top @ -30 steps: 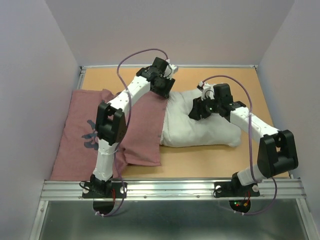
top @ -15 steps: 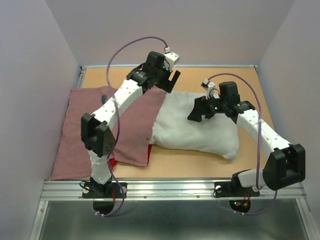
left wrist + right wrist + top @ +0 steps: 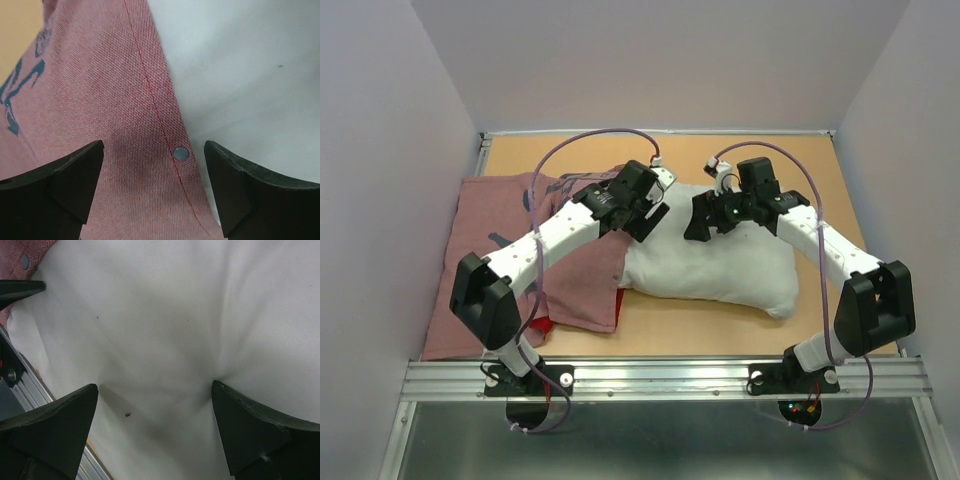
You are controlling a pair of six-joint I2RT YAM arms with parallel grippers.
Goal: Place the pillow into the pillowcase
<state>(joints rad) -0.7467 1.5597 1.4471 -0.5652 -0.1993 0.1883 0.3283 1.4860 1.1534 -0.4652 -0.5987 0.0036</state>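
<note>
The pillow [image 3: 720, 265] lies on the surface [image 3: 820, 170], its left end meeting the pillowcase [image 3: 490, 260] hem. The left arm hides part of that junction from above, so whether any of the pillow sits inside cannot be told. The left jaws stand open over the hem's snap [image 3: 181, 153]. The right jaws are spread wide against the pillow.

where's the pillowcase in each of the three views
Top external: the pillowcase lies on the left, its right edge meeting the pillow.
Left wrist: it fills the left and centre.
Right wrist: only a corner shows, top left.
Shared landmark: the white pillow, on the right of the left wrist view and filling most of the right wrist view. The grey snap on the hem shows in both wrist views.
</note>
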